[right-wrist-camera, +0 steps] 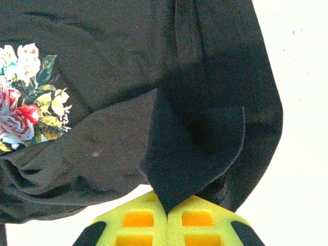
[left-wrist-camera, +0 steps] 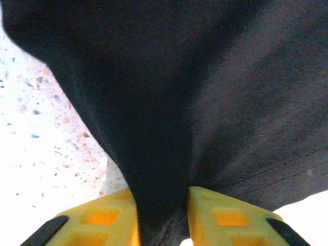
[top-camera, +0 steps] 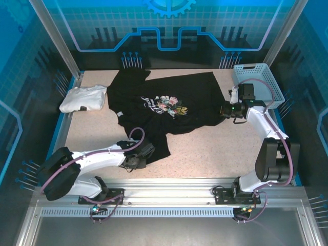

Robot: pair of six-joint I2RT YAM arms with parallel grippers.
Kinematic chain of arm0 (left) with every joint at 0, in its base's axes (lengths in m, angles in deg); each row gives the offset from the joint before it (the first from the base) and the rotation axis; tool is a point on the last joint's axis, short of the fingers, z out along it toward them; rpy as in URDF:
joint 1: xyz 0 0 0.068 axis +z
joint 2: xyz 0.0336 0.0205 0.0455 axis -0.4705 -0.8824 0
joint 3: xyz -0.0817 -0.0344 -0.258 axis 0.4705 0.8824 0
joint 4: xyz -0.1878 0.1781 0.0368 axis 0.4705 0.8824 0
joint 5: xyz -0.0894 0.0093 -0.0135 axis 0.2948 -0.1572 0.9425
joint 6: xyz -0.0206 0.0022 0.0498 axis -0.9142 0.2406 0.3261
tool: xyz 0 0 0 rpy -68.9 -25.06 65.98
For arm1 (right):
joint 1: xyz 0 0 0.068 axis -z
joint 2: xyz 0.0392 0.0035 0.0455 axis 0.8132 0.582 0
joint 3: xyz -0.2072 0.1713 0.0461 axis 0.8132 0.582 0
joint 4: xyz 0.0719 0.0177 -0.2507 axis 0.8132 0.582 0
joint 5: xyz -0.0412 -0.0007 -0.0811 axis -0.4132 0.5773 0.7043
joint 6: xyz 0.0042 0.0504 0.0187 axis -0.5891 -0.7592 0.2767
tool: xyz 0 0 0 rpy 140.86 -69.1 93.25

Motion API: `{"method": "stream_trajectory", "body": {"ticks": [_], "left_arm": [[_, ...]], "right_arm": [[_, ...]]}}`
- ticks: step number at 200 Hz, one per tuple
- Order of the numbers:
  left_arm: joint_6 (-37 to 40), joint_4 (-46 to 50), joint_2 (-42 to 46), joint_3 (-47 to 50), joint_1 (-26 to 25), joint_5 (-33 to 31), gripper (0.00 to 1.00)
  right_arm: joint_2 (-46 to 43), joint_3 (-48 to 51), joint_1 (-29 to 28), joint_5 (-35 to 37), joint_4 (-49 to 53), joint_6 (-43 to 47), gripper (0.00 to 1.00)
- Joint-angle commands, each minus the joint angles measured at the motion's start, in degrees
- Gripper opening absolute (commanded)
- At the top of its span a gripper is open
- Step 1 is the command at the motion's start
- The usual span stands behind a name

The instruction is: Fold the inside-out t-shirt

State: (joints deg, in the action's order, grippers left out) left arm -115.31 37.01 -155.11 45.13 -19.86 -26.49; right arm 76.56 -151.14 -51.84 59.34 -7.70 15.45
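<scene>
1. One black t-shirt (top-camera: 192, 92), lying mid-table and mostly spread flat. Its floral print (top-camera: 169, 105) faces up.
2. Its long axis runs roughly left-right across the table (top-camera: 205, 154). One extra flap trails from the left part toward the near edge. I cannot tell which end is the collar.
3. Two grippers, both on the shirt.
4. The left gripper (top-camera: 134, 163) sits at the near tip of the trailing flap. In the left wrist view (left-wrist-camera: 163, 215) the yellow pads (left-wrist-camera: 107, 218) are nearly together, with black cloth pinched in the narrow gap and speckled tabletop to the left.
5. The right gripper (top-camera: 225, 110) is at the shirt's right edge. In the right wrist view (right-wrist-camera: 166, 212) the pads (right-wrist-camera: 138, 218) are pressed together on a pointed fold of black fabric that rises from between them. The print (right-wrist-camera: 25, 97) shows at the left of that view.
6. One white folded garment (top-camera: 82, 98) lies just beside the shirt's far-left edge, near the table's left side.
7. One pale plastic basket (top-camera: 251, 66) sits in the far-right corner, just behind the right gripper and apart from the shirt.
</scene>
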Motion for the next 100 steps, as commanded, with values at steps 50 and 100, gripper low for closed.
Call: {"method": "stream_trajectory", "body": {"ticks": [50,100], "left_arm": [[5.3,5.5,16.4,-5.9,-0.3,-11.8,0.0],[30.5,0.8,28.6,-29.5,-0.2,-29.8,0.0]], "right_arm": [[-7.6,1.7,1.8,1.5,-0.2,0.1,0.0],[-22.6,-5.4,4.4,1.7,2.2,-1.0,0.0]]}}
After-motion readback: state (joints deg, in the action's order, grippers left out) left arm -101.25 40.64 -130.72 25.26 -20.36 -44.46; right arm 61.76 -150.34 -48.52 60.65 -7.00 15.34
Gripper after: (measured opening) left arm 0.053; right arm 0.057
